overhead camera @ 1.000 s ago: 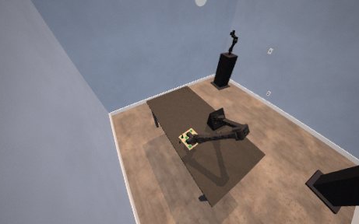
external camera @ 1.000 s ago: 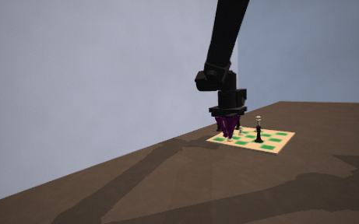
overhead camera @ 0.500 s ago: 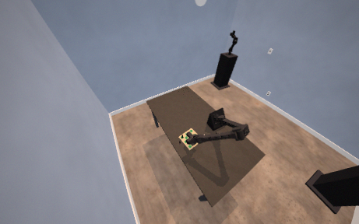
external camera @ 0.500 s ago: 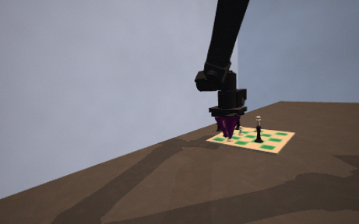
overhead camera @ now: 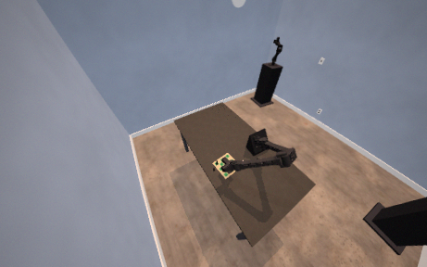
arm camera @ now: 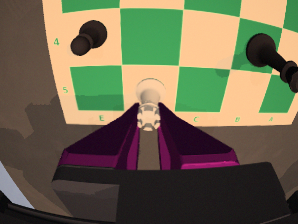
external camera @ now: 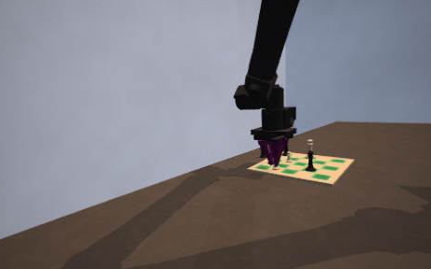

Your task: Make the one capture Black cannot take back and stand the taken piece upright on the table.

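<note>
Rook (arm camera: 149, 117) between hand's (external camera: 273, 163) (arm camera: 149, 111) fingertips

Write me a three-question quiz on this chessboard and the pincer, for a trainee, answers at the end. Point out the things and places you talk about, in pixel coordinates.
1. Multiple choice. What is between the fingers of the pincer (overhead camera: 227, 165) (external camera: 273, 164) (arm camera: 149, 106)?
a) a black pawn
b) a white piece with a notched top
c) nothing

2. True or false. In the wrist view, the tall black piece (external camera: 310, 163) (arm camera: 261, 49) stands on a light square.

3. Fill in the blank. The short black piece (arm camera: 94, 34) stands in column E of the board (overhead camera: 226, 177) (external camera: 331, 182) (arm camera: 60, 100), in the row marked ___.

Key: 1 b; 2 false, its square is green; 3 4.
</note>
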Controlling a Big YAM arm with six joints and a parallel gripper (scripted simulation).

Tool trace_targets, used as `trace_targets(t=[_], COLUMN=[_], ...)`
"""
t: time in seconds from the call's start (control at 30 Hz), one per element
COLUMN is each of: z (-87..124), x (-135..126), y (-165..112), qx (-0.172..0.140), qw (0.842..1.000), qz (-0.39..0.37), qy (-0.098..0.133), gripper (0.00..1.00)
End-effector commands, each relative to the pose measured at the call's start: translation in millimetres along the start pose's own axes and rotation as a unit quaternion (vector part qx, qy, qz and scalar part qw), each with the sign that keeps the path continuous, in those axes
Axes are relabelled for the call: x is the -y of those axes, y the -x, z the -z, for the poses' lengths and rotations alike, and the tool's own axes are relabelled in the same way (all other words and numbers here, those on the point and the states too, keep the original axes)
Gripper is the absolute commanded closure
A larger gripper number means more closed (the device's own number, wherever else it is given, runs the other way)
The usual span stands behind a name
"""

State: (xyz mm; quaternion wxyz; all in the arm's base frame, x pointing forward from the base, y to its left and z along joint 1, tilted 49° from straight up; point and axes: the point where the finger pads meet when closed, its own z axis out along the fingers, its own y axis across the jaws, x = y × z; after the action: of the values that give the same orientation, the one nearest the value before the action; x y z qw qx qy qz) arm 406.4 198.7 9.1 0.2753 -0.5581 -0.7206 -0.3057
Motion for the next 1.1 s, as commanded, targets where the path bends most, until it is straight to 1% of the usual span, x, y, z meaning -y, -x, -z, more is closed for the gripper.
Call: trace_targets(t=[0.0,0.27,0.3,0.37,0.4,0.47,0.5,0.63,0.67,0.73,0.77,1.07], z=[6.1,6.1,6.1,6.1,6.1,6.1,6.1,6.1,6.1,6.1,6.1,6.3], x=[-13.5,-13.5,-13.5,-13.5,-13.5,-13.5,-13.5,-13.5,-13.5,-13.5,-13.5,-13.6], y=[-8.5,-8.5,-8.5,-8.5,-8.5,-8.5,-8.5,-8.5,-8.5,-8.5,-8.5,-8.4], qx=[0.003,0.003,0.003,0.003,0.003,0.003,0.003,0.003,0.003,0.003,0.003,0.003], qw=[1.0,1.0,1.0,1.0,1.0,1.0,1.0,1.0,1.0,1.0,1.0,1.0], qz=[0.023,0.023,0.023,0.023,0.023,0.023,0.023,0.023,0.023,0.023,0.023,0.023], qy=[0.013,0.013,0.013,0.013,0.013,0.013,0.013,0.013,0.013,0.013,0.013,0.013], gripper=[1.0,1.0,0.92,0.92,0.85,0.85,0.78,0.78,0.71,0.71,0.64,0.64])
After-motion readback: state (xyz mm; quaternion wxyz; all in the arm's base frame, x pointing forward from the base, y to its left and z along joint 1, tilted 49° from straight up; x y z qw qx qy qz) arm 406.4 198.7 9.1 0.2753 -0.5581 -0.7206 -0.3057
